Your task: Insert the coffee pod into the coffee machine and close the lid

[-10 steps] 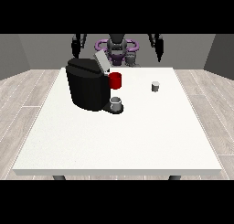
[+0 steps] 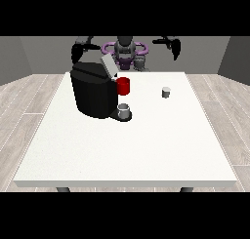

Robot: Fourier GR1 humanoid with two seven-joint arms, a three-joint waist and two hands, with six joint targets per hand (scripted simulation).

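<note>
A black coffee machine (image 2: 93, 91) stands on the white table (image 2: 127, 140) at the left of middle, with its grey lid (image 2: 108, 66) tilted up and open. A red part (image 2: 123, 86) sticks out at its front, above a grey cup (image 2: 125, 110) on its base. The small grey coffee pod (image 2: 166, 92) sits on the table to the right, apart from the machine. The hand at the view's left (image 2: 77, 51) hangs above and behind the machine. The hand at the view's right (image 2: 175, 47) is raised well above and behind the pod. Neither hand holds anything.
The robot's torso (image 2: 125, 52) stands behind the table's far edge. Grey walls and a wood floor surround the table.
Both hands sit at about the same raised places as before. The machine, cup and pod have not moved.
</note>
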